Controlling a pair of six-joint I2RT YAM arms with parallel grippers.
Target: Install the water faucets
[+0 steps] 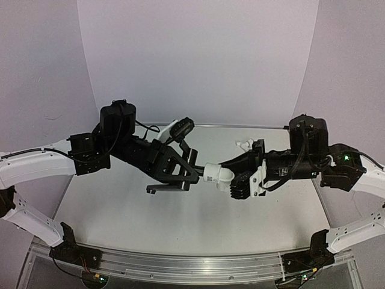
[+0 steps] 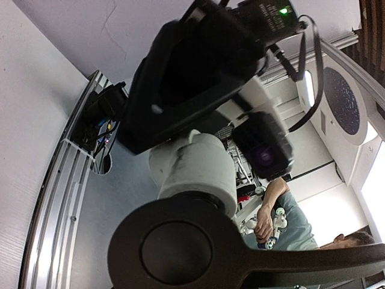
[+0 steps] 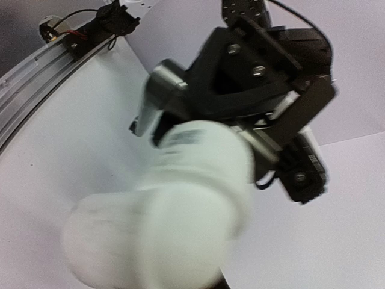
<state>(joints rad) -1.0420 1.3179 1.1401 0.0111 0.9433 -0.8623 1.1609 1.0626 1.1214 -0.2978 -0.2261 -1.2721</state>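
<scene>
**A:** Where's the faucet (image 1: 157, 189)?

**B:** Over the middle of the table (image 1: 120, 220), and lifted off it as far as I can tell. The left gripper (image 1: 182, 173) is clamped on its body. The spout pokes toward the near left corner.

**A:** And the right gripper (image 1: 236, 183)?

**B:** It's closed on a white fitting (image 1: 218, 175), holding it end-on to the faucet's body. Its wrist view shows the fitting large and blurred up front, with the faucet's grey stub just behind.

**A:** Are they joined?

**B:** They're touching, or very nearly. The left wrist view shows the fitting butted against the dark body with no gap I can make out. I can't tell whether it's seated.

**A:** So how far along is it?

**B:** About midway, I'd judge. Both parts are picked up and brought together, and the mating is in hand. That fitting has yet to be pushed or turned home.

**A:** Anything further back?

**B:** There's a second fitting (image 1: 243, 144), small and white, lying near the far edge toward the right corner. It's well apart from both grippers, so I'd count it as not yet installed.
</scene>
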